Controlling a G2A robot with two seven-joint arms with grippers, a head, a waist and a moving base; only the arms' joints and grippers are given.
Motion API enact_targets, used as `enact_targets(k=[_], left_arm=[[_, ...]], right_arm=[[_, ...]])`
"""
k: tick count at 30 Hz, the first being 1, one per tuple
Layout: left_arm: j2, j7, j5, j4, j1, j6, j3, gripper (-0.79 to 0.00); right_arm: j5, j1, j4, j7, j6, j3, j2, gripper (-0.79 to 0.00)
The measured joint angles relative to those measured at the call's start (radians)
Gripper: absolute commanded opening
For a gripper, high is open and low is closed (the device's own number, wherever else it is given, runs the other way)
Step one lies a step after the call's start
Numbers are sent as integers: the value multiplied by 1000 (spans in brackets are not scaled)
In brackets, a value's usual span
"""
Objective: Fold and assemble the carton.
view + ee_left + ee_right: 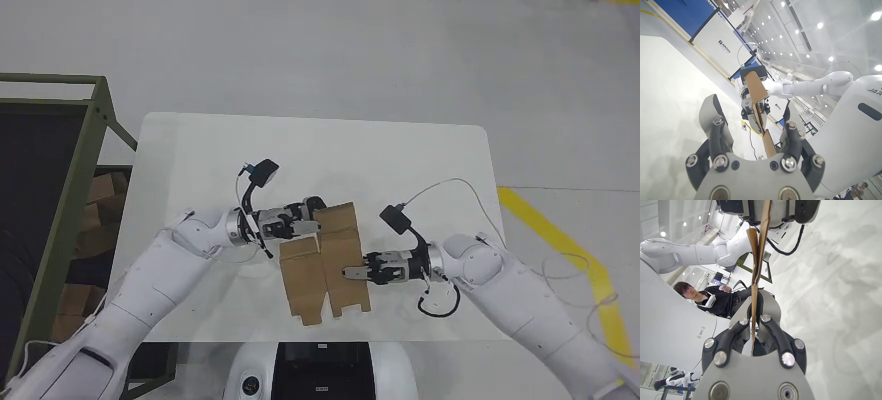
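The flat brown carton (325,262) is held above the white table (420,160) near its front edge, its flaps pointing toward the robot. My right gripper (755,303) is shut on the carton's edge (754,313); from above it (357,272) is at the carton's right side. My left gripper (751,106) is open, its fingers (714,115) spread wide, and the carton's edge (769,144) runs between them close to one finger. Seen from above, the left gripper (300,224) is at the carton's far left corner. Across the carton stands the right gripper (753,115).
A green-framed rack (62,190) holding more cardboard pieces stands beside the table's left edge. The far half of the table is bare white surface. A yellow floor line (560,240) runs to the right of the table.
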Motion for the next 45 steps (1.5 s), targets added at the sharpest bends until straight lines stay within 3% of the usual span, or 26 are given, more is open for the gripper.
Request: enact_targets(k=[4,14,18,20,30,31,32,45], left_arm=[[7,9,-6,6,-16,-9,28,-385],[30,13,-21,5,-54,-13,100,-511],[38,13,-31,1,-64,-13,116,-720],[41,13,-36,0,-69,-13,123,-785],[53,13,-71,-3,-87,-13,160,-785],[54,13,-75,-4,-88,-13,162,-785],[55,13,-81,-4,-89,-13,165,-785],[46,13,-167,19,-66,-13,107,-785]], right_arm=[[2,8,4,-5,-5,-11,1,-785],[6,20,12,-18,-18,-28,6,-785],[7,24,13,-19,-19,-33,7,-785],[8,26,13,-20,-20,-35,8,-785],[10,31,18,-27,-27,-43,11,-785],[10,32,18,-27,-27,-44,11,-502],[10,32,19,-29,-29,-44,11,-9],[-26,-23,13,-146,-138,22,31,0]])
